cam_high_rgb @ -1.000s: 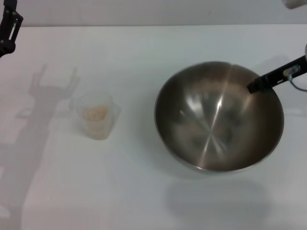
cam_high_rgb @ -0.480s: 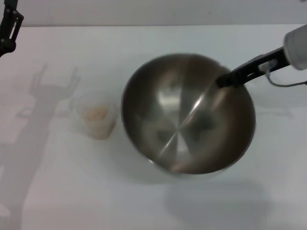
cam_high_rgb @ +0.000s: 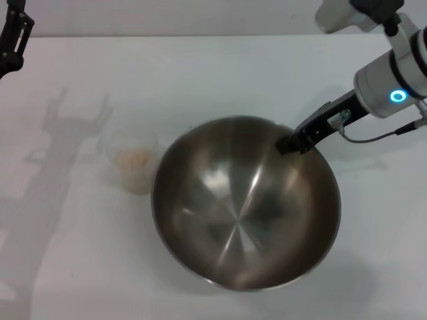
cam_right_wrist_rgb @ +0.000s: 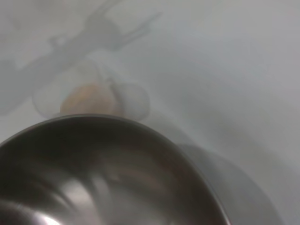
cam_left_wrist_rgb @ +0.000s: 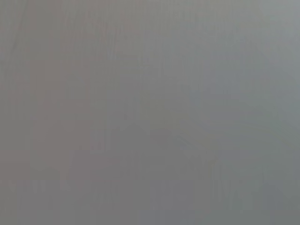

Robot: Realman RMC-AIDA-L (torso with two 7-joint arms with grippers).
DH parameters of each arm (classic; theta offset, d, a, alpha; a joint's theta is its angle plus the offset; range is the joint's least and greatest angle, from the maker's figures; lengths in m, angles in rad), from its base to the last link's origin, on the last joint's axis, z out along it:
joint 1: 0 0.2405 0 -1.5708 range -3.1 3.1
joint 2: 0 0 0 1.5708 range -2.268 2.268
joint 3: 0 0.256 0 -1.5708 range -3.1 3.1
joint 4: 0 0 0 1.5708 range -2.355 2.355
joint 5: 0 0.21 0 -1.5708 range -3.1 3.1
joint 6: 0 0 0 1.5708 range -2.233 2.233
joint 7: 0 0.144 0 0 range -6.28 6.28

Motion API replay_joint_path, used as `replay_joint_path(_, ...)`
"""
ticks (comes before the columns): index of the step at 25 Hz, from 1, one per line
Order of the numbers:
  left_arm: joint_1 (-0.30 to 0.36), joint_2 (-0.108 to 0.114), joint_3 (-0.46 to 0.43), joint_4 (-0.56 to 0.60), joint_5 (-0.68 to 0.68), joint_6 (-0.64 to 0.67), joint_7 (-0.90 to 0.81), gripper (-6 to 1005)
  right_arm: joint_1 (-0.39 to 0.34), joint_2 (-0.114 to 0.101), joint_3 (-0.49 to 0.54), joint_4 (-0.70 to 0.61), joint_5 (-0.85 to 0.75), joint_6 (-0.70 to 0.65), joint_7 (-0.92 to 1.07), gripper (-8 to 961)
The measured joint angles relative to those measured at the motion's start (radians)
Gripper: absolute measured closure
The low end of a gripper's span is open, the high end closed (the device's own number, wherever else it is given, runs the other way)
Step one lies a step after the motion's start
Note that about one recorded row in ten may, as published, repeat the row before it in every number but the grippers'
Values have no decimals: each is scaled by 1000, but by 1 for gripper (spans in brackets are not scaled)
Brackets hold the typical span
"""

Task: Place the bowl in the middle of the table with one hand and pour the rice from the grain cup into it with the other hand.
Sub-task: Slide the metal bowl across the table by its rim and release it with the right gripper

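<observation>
Bowl (cam_high_rgb: pixel 245 203) is sitting roughly mid-tabletop (cam_high_rgb: pixel 213 73), a bit toward the robot's right and the near edge, and it's tilted so the brushed inside faces the head camera. Right pincer (cam_high_rgb: pixel 291 144) is closed on the bowl's far right rim, with its dark fingers (cam_high_rgb: pixel 313 127) reaching in from the right arm, which comes down from the upper right. Looks like the bowl is lifted or tipped by that grip, but I can't tell if its base touches the tabletop.

Grain cup (cam_high_rgb: pixel 135 162) stands upright just beside the bowl on the robot's left, very near the rim, can't say if they touch. Rice (cam_high_rgb: pixel 133 158) sits inside as a pale beige heap. In the right wrist view the cup (cam_right_wrist_rgb: pixel 91 99) shows just past the bowl's rim (cam_right_wrist_rgb: pixel 108 119).

Left pincer (cam_high_rgb: pixel 12 37) is parked up at the far left corner, well away from everything, and I can't tell how its fingers stand. Left wrist view is just flat grey.
</observation>
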State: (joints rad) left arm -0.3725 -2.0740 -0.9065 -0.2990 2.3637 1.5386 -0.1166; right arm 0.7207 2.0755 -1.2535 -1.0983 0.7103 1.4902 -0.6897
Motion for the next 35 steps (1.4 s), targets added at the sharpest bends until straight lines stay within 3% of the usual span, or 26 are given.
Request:
replay_joint_path(17,-2,-2,0,-6,0,0,0,167,13,0,-46,9,-22,16,12,939)
replay_joint_path(35,12,-2,0,-6,0,16,0,167,8,0,-131,-147,-65,-20,22,538)
